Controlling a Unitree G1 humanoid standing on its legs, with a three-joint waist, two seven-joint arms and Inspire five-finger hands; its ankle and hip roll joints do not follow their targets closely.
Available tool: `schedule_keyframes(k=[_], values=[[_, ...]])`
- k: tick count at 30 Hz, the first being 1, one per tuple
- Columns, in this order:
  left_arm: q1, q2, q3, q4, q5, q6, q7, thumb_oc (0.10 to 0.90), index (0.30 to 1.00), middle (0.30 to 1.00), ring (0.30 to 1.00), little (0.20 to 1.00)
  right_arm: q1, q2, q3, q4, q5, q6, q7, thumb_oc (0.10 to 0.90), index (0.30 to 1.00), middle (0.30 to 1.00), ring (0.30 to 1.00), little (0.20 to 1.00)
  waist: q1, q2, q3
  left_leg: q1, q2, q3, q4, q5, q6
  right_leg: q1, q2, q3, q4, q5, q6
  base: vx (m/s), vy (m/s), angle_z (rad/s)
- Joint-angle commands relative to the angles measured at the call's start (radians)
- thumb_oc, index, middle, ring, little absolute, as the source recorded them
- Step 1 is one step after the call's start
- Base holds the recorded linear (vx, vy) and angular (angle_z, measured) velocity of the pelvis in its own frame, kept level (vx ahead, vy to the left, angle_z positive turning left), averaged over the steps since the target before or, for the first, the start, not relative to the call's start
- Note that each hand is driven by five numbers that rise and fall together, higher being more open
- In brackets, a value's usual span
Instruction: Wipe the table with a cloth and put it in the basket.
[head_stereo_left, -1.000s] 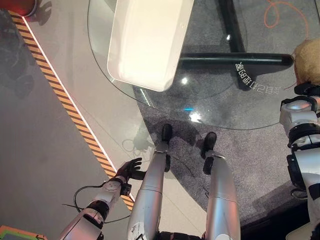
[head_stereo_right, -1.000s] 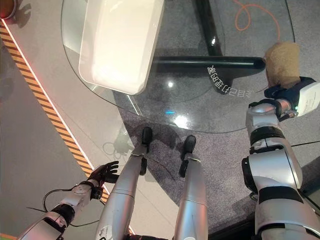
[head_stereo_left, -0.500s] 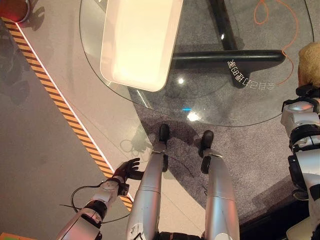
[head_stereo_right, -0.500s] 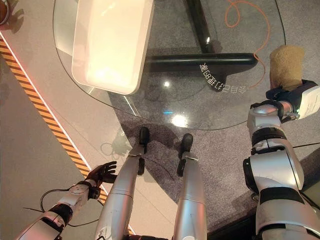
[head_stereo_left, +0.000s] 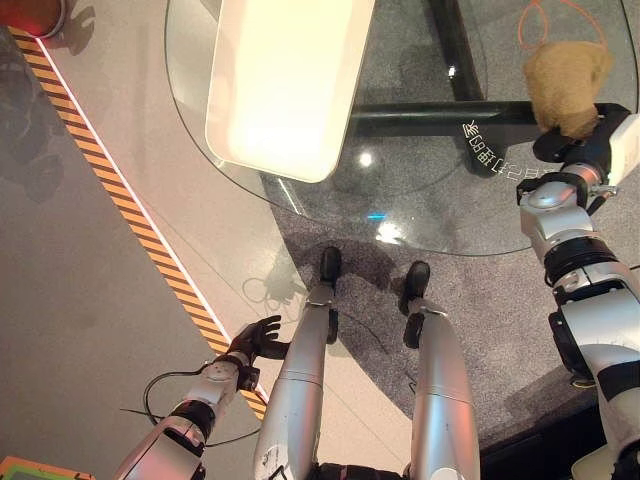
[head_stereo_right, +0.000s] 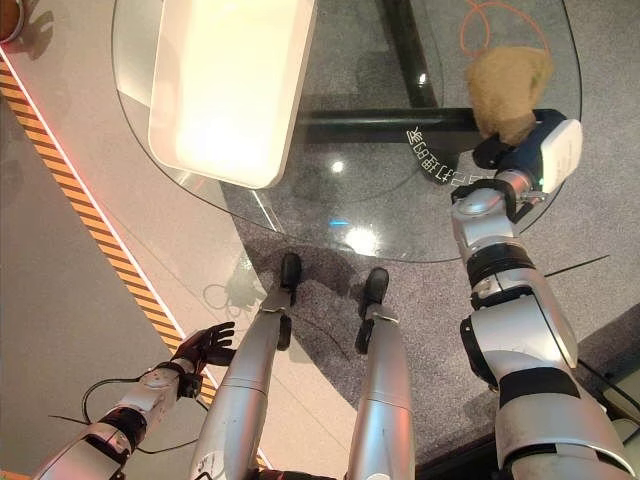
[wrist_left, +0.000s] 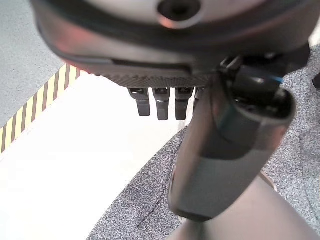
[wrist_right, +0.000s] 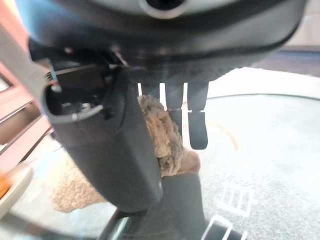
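A tan cloth (head_stereo_left: 565, 72) is bunched in my right hand (head_stereo_left: 572, 142), which holds it up over the right side of the round glass table (head_stereo_left: 250, 180). In the right wrist view the cloth (wrist_right: 165, 142) sits pinched between the thumb and the fingers (wrist_right: 197, 125), above the glass. A long white basket (head_stereo_left: 290, 80) stands on the table's left part, well apart from the cloth. My left hand (head_stereo_left: 258, 338) hangs low beside my left leg, fingers (wrist_left: 160, 102) relaxed and holding nothing.
Through the glass I see the table's black base (head_stereo_left: 450, 115) on the grey carpet, and an orange cable (head_stereo_left: 545, 15) lies on the glass. A yellow-and-black striped tape (head_stereo_left: 130, 200) runs across the floor at the left. A red object (head_stereo_left: 30, 12) sits at the far left corner.
My right hand has carried the cloth leftwards, from beside the table to over its right edge. The view shifted slightly. The left hand has stayed put.
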Motion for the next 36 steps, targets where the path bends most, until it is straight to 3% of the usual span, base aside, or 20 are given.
schedule_keyframes(k=[1, 15, 26, 36], values=[[0.058, -0.033, -0.004, 0.041, -0.018, -0.013, 0.0, 0.8, 0.9, 0.9, 0.9, 0.9, -0.068, -0.061, 0.055, -0.099, -0.072, -0.047, 0.014, 0.1, 0.3, 0.3, 0.3, 0.2, 0.029, 0.024, -0.023, 0.075, -0.015, 0.043, 0.021, -0.096, 0.045, 0.043, 0.03, -0.031, 0.001, -0.016, -0.022, 0.0, 0.0, 0.0], [0.036, -0.078, -0.026, 0.063, -0.001, -0.035, 0.008, 0.8, 0.9, 0.9, 0.9, 0.9, -0.013, 0.126, 0.145, -0.089, -0.197, 0.008, 0.198, 0.1, 0.3, 0.3, 0.3, 0.2, 0.044, 0.05, -0.023, 0.077, -0.022, 0.058, -0.001, -0.071, 0.04, 0.044, 0.018, -0.046, -0.019, -0.007, -0.029, 0.0, 0.002, 0.01], [0.019, -0.107, -0.022, 0.063, 0.006, -0.031, 0.027, 0.8, 0.9, 0.9, 0.9, 0.9, 0.076, 0.262, 0.234, -0.188, -0.303, 0.03, 0.313, 0.1, 0.3, 0.3, 0.3, 0.2, 0.038, 0.051, -0.023, 0.082, -0.026, 0.067, -0.02, -0.053, 0.037, 0.047, 0.019, -0.046, -0.04, 0.003, -0.035, 0.0, 0.001, 0.0], [0.019, -0.114, -0.008, 0.036, 0.014, -0.012, 0.046, 0.8, 0.9, 0.9, 0.9, 0.9, 0.156, 0.324, 0.276, -0.318, -0.325, 0.041, 0.344, 0.1, 0.3, 0.3, 0.3, 0.2, 0.03, 0.04, -0.023, 0.074, -0.025, 0.071, -0.025, -0.044, 0.037, 0.039, 0.023, -0.045, -0.046, 0.011, -0.037, 0.0, 0.0, 0.0]])
